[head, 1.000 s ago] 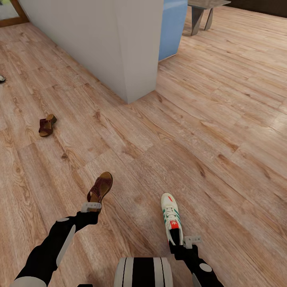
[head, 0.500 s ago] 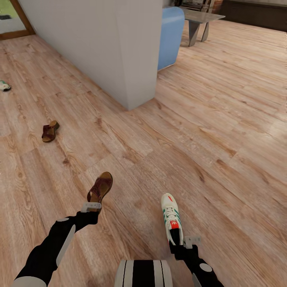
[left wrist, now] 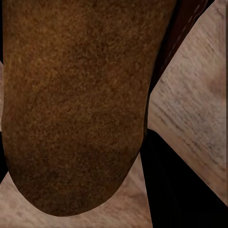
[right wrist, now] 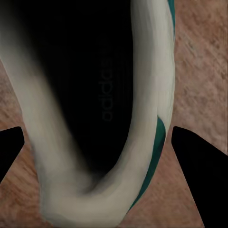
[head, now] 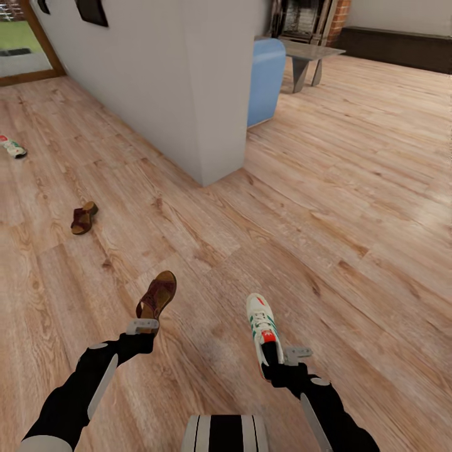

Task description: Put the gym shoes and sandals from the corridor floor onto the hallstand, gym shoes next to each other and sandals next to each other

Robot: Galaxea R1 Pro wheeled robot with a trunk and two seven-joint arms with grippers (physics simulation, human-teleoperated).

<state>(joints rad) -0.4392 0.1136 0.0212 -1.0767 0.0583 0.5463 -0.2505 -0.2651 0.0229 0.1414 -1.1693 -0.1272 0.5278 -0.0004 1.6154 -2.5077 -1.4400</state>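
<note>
My left gripper point(head: 145, 321) is shut on the heel of a brown sandal point(head: 157, 294), holding it above the corridor floor point(head: 351, 207). In the left wrist view its brown footbed point(left wrist: 71, 104) sits very close. My right gripper point(head: 275, 359) is shut on a white gym shoe point(head: 260, 321) with green stripes, toe pointing away. In the right wrist view that gym shoe point(right wrist: 95, 118) lies between the dark fingertips point(right wrist: 199, 166). The second sandal point(head: 83, 218) lies on the floor at left. The second gym shoe point(head: 12, 146) lies at the far left edge. The hallstand is out of view.
A white wall partition point(head: 188, 81) ends in a corner ahead of me. Behind it stand a blue rounded piece point(head: 265, 78) and a grey table point(head: 307, 53). A glazed doorway point(head: 25, 47) is at the far left. Open wood floor stretches to the right.
The head camera has tilted up, so the far room and the second gym shoe come into view. My right gripper with its gym shoe has shifted slightly left and forward. The left arm holds still.
</note>
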